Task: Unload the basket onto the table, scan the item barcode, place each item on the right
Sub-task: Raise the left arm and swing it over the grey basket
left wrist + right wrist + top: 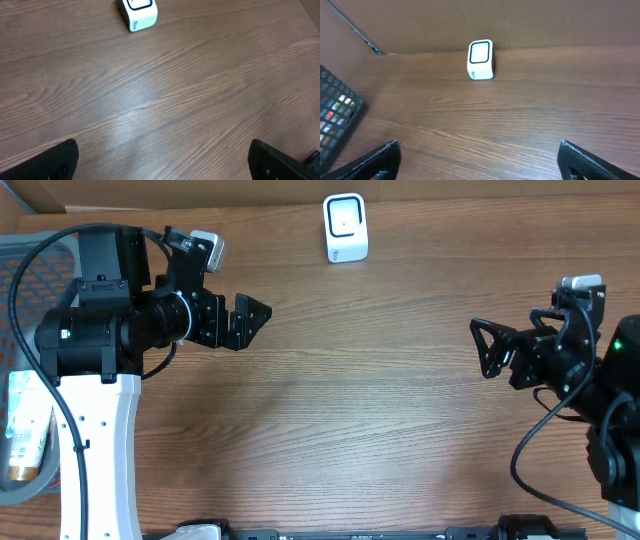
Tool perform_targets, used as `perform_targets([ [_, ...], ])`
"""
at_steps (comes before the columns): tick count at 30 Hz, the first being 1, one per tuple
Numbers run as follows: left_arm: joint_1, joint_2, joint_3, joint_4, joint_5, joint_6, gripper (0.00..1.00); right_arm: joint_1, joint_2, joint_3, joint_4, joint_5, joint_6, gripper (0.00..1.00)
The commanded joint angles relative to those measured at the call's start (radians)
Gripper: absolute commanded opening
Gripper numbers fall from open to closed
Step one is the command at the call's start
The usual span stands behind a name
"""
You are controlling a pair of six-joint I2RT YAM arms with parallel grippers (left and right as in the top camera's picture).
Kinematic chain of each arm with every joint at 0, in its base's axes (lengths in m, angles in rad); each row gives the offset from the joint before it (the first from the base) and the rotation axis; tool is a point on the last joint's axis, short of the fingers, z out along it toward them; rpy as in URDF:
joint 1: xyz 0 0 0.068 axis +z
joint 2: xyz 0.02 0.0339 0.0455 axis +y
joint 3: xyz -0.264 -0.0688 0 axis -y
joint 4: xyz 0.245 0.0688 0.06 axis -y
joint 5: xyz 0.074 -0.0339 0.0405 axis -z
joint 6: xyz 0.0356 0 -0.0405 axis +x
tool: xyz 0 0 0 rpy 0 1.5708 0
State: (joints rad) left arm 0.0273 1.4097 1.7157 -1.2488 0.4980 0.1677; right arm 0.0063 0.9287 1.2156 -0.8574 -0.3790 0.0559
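Note:
A small white barcode scanner (346, 227) stands upright at the far middle of the wooden table; it also shows in the left wrist view (139, 12) and the right wrist view (481, 59). A packaged item (24, 430) lies in the basket at the left edge, partly hidden behind the left arm. My left gripper (258, 322) (162, 150) hovers left of centre, open and empty. My right gripper (482, 348) (479, 147) hovers at the right, open too, nothing between its fingers. Both grippers point toward the table's middle, apart from the scanner.
A grey wire basket (40, 242) (335, 115) sits at the left edge under the left arm. A brown cardboard wall (520, 22) runs along the table's far edge behind the scanner. Black cables loop off both arms.

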Motion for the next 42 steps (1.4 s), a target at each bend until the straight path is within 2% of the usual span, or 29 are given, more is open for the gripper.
perform_targets([
  [1, -0.004, 0.004, 0.028, 0.004, 0.02, 0.011, 1.0, -0.005, 0.024, 0.034, 0.002, -0.046, 0.05, 1.0],
  [8, -0.004, 0.004, 0.028, 0.006, 0.015, 0.013, 1.0, -0.005, 0.064, 0.034, -0.006, -0.05, 0.05, 1.0],
  [12, -0.003, 0.004, 0.028, 0.033, -0.04, 0.008, 1.0, -0.005, 0.078, 0.034, -0.01, -0.05, 0.05, 1.0],
  [21, 0.013, 0.004, 0.029, 0.039, -0.313, -0.24, 1.0, -0.005, 0.084, 0.034, -0.01, -0.05, 0.049, 1.0],
  [28, 0.014, 0.004, 0.058, 0.039, -0.385, -0.254, 1.0, -0.005, 0.084, 0.034, -0.01, -0.05, 0.049, 1.0],
  [34, 0.031, 0.004, 0.157, 0.031, -0.485, -0.298, 0.99, -0.005, 0.084, 0.033, -0.013, -0.05, 0.049, 1.0],
  [42, 0.178, 0.004, 0.277, -0.028, -0.628, -0.427, 1.0, -0.005, 0.084, 0.033, -0.014, -0.05, 0.049, 1.0],
])
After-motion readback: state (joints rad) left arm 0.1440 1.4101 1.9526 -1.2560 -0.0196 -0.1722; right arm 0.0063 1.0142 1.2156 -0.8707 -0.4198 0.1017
